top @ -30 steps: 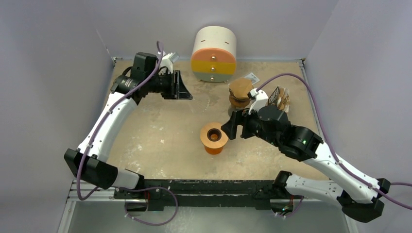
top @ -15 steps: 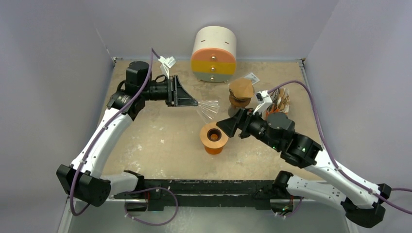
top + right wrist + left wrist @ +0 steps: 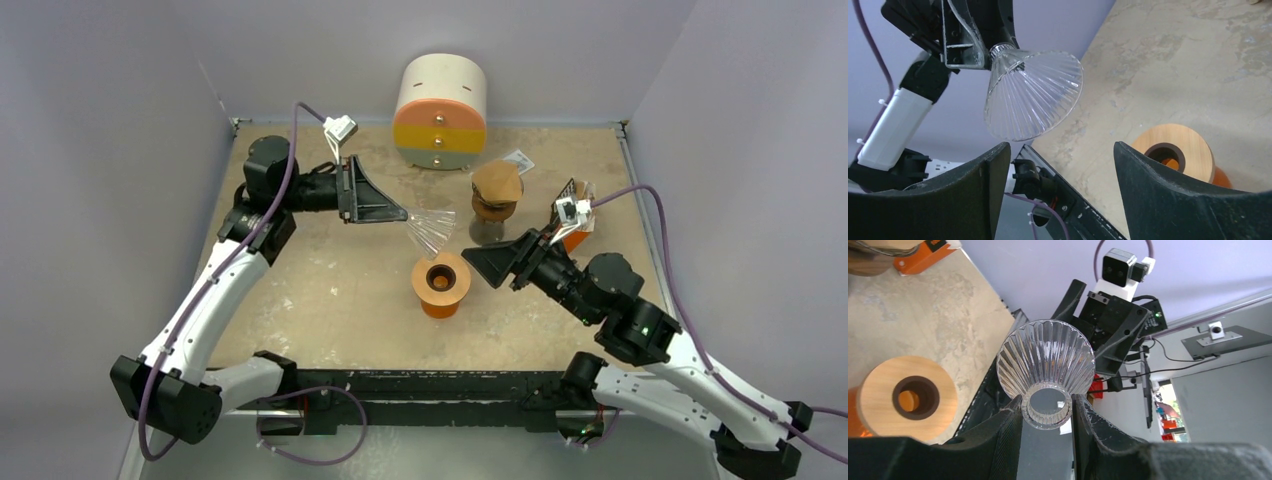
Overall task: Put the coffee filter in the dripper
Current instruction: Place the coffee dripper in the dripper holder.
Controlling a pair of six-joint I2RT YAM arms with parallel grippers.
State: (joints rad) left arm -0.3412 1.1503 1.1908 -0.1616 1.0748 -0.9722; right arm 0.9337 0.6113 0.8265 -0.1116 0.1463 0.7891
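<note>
The left gripper (image 3: 1046, 407) pinches the narrow neck of a clear ribbed cone dripper (image 3: 1045, 360), holding it sideways in the air near a wooden ring on an orange base (image 3: 441, 280). The right gripper (image 3: 1060, 145) gapes wide and empty, facing the cone's mouth. The brown paper coffee filter (image 3: 497, 183) sits apart, behind that gripper.

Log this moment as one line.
left jaws: shut on glass dripper neck, held sideways in air | right jaws: open, near wooden-topped stand | dripper: empty, off stand
</note>
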